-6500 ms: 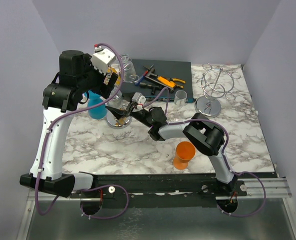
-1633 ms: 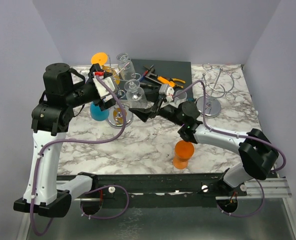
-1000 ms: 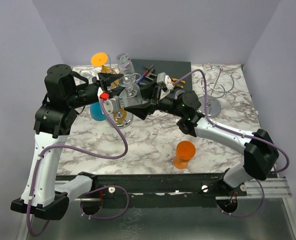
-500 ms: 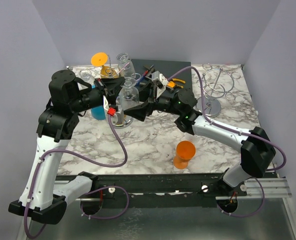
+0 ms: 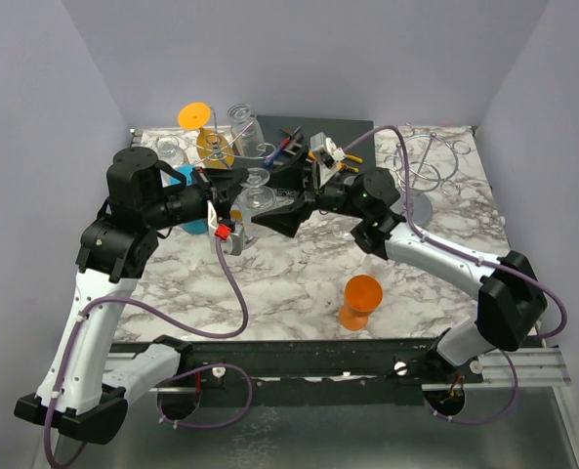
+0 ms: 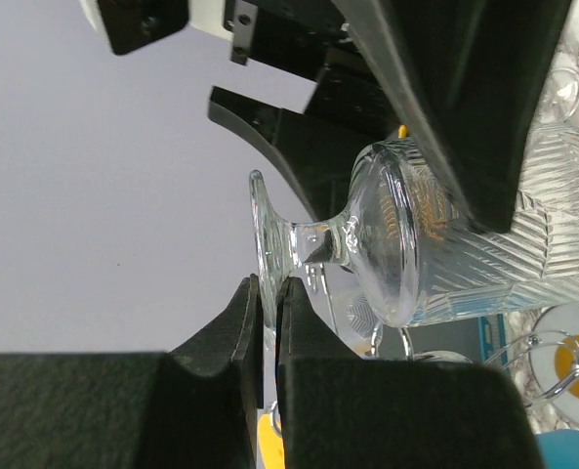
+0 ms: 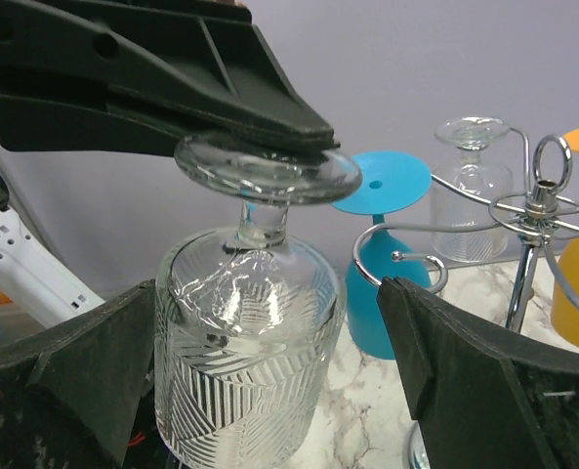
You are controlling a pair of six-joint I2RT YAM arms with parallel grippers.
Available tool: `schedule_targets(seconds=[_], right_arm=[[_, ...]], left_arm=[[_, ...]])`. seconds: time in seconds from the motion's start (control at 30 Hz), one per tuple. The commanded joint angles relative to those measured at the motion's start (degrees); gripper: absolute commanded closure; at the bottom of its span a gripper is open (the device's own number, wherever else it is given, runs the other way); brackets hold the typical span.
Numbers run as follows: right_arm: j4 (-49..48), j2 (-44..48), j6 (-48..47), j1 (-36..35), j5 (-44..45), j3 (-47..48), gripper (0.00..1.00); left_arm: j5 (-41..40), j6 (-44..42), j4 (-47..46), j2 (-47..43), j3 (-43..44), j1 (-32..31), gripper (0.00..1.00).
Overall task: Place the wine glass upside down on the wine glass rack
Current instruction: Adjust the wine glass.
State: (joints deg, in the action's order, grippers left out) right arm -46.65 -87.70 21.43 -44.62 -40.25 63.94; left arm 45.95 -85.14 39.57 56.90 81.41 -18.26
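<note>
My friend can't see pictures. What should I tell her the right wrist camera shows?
A clear wine glass hangs upside down, its foot pinched in the jaws of the left gripper, while the jaws of the right gripper stand wide open on either side of its bowl. Behind are an upside-down blue glass and a chrome rack.

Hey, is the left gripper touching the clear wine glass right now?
Touching. The left wrist view shows the left gripper with its shut fingers pinching the rim of the foot of the wine glass.
</note>
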Motion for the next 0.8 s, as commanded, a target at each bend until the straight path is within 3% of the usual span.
schedule_targets(seconds=[0.0, 0.5, 0.77], right_arm=[[-1.2, 1.4, 1.9, 1.3, -5.1, 2.0, 0.0], [13.4, 0.4, 0.3, 2.7, -12.3, 3.2, 0.01], [11.6, -1.5, 3.5, 2.6, -12.9, 4.3, 0.18]], left_arm=[[3.1, -1.3, 0.2, -1.2, 0.5, -0.3, 1.0], [2.3, -6.7, 0.2, -1.3, 1.0, -0.3, 1.0], [3.1, -8.7, 0.2, -1.9, 0.3, -0.3, 1.0]])
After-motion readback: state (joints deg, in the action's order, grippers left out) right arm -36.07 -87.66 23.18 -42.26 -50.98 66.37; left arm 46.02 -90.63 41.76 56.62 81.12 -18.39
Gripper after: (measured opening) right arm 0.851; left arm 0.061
